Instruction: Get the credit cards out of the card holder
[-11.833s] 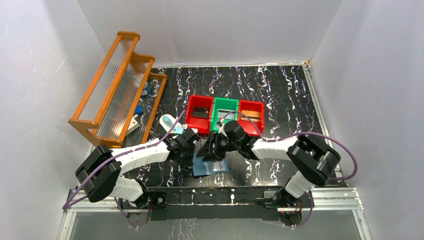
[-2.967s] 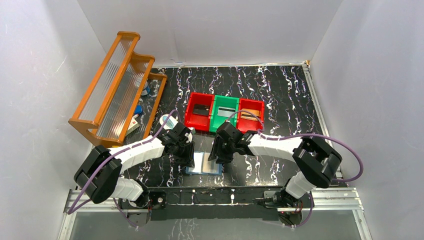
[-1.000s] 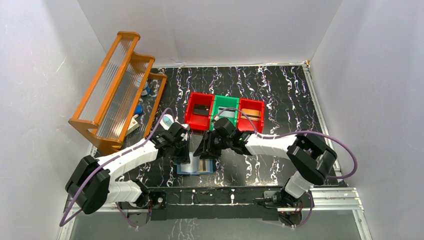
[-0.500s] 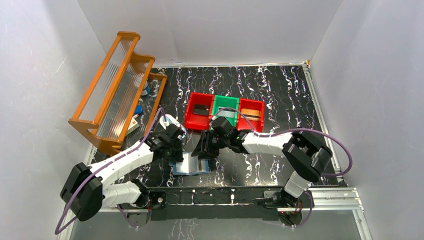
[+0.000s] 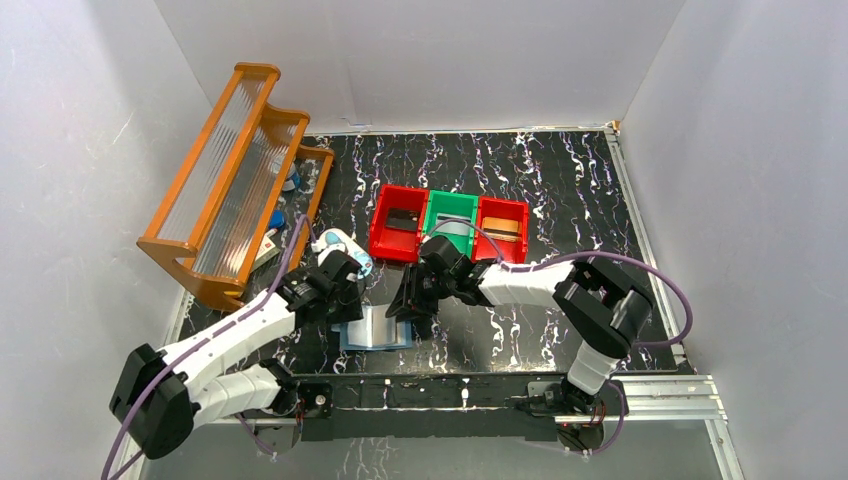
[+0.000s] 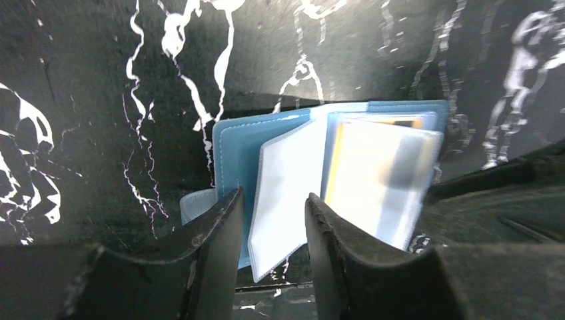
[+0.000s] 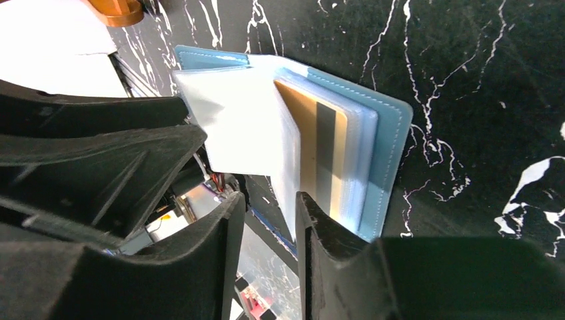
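Observation:
The blue card holder (image 5: 372, 330) lies open on the black table near the front edge, its clear sleeves fanned up. A tan-orange credit card (image 7: 308, 147) with a dark stripe sits in a sleeve on the right half. My left gripper (image 5: 348, 303) hovers over the holder's left half (image 6: 233, 147), jaws apart (image 6: 273, 200), one loose clear sleeve (image 6: 286, 180) showing in the gap. My right gripper (image 5: 407, 308) is at the right half, open (image 7: 268, 199), its right finger beside a sleeve's edge, which lies between the jaws. Three more cards lie in the bins.
A red bin (image 5: 398, 224) holds a black card, a green bin (image 5: 449, 228) a pale one, a second red bin (image 5: 503, 230) a tan one. A white-and-blue oval case (image 5: 340, 243) lies behind my left gripper. A wooden rack (image 5: 235, 170) stands back left.
The left jaws have opened and let the sleeve go. Both grippers and the holder have shifted a little to the left. The right jaws have narrowed slightly.

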You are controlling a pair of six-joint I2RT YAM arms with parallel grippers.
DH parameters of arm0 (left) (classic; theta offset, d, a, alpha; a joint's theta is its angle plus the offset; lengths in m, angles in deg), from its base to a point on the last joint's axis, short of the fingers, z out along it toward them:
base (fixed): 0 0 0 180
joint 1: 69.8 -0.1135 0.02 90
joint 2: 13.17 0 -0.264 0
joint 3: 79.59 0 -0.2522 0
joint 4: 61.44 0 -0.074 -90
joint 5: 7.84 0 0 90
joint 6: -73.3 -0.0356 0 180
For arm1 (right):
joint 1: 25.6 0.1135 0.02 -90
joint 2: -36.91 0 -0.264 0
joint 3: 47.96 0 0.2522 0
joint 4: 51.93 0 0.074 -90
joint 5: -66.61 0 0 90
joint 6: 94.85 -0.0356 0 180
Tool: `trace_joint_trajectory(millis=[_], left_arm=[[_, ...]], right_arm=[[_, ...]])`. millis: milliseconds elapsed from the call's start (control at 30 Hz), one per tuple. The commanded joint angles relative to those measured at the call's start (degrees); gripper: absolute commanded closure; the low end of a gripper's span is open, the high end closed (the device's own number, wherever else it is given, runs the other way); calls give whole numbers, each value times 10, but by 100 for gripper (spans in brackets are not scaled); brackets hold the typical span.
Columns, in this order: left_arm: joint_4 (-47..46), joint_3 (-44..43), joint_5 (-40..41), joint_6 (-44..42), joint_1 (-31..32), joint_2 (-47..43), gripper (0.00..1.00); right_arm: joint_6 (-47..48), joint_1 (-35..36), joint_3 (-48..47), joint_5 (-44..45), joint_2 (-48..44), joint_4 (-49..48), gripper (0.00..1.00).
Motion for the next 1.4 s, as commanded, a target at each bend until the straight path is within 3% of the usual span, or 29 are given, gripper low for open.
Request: trace_joint_trajectory(millis=[0,400,667,833,1367], left_arm=[[3,29,-10,25,-3,32,66],[-59,78,-66,33,-3,25,87],[-115,92,-124,10,-2,35,90],[-145,89,-152,-1,-2,55,90],[-161,74,-161,-19,-2,80,90]], right_arm=[[2,3,-32,-9,4,-6,61],[16,3,-38,-7,-4,4,72],[55,3,-56,93,-25,153,53],[70,4,-65,125,-36,196,45],[82,7,-81,126,-11,220,43]])
